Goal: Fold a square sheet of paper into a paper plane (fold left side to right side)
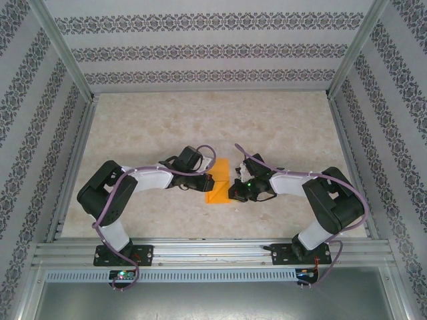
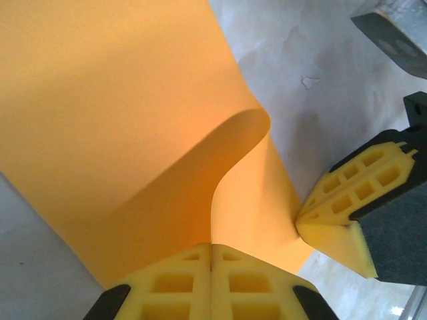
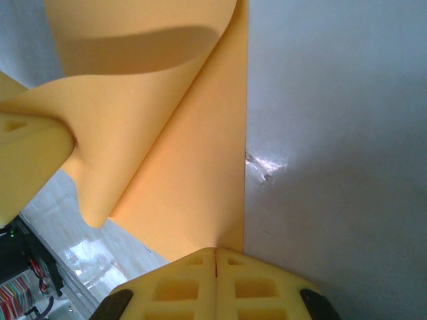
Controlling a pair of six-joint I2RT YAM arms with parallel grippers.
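Marbled tabletop, orange sheet partly under left pincer, right pincer

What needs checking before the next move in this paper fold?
1. Left hand shut on the lifted flap of the paper: ok.
2. Right hand shut at the paper edge: ok.
3. Flap lying flat: not ok, it arches up.
4. Crease sharp: not ok, the bend is round.
5. Edges aligned: cannot tell.
6. Hands apart from each other: ok.
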